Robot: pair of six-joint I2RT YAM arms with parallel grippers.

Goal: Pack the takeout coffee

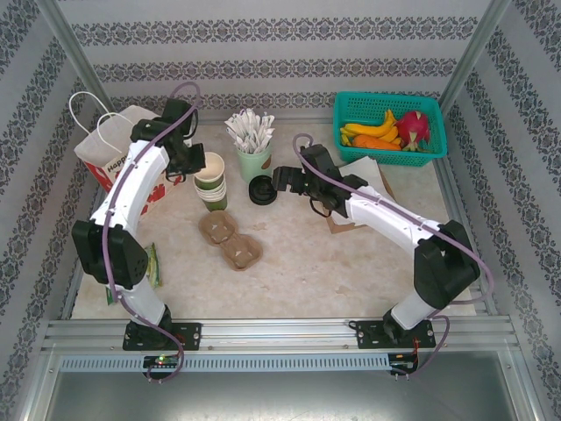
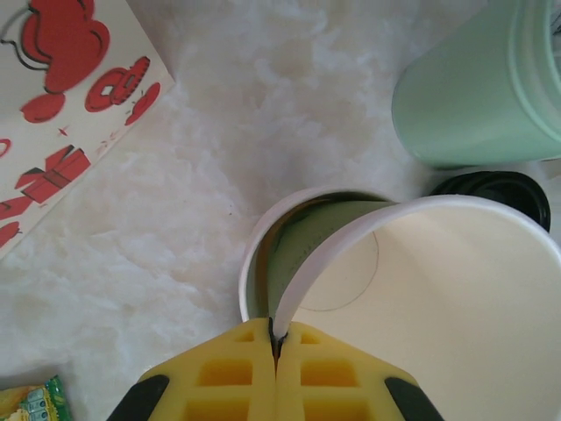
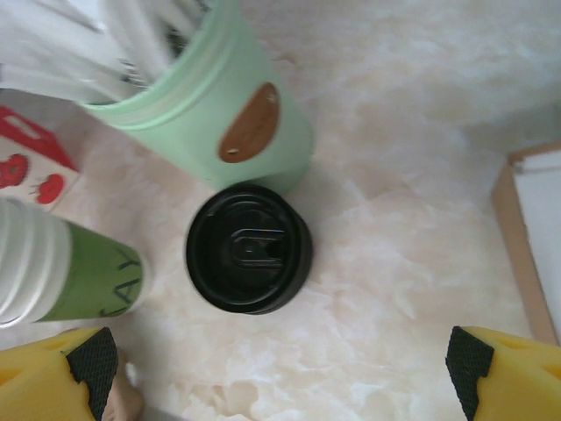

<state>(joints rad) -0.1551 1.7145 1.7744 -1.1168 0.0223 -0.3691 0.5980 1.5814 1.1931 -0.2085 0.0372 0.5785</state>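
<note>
A short stack of cream paper cups with green lower bands (image 1: 211, 184) stands at the middle left of the table. My left gripper (image 1: 195, 167) (image 2: 278, 338) is shut on the rim of the top cup (image 2: 456, 307). That cup sits askew over the rim of the cup below (image 2: 252, 263). A round black lid (image 1: 261, 189) (image 3: 248, 248) lies flat on the table just right of the stack. My right gripper (image 1: 279, 180) (image 3: 280, 364) hangs open above and beside the lid, touching nothing.
A mint-green cup of white wrapped sticks (image 1: 254, 160) (image 3: 228, 123) stands right behind the lid. A paper bag with red prints (image 1: 114, 153) stands far left, a brown cup carrier (image 1: 230, 241) lies in front, a teal fruit basket (image 1: 351, 110) sits back right, and a flat card (image 3: 526, 237) lies right.
</note>
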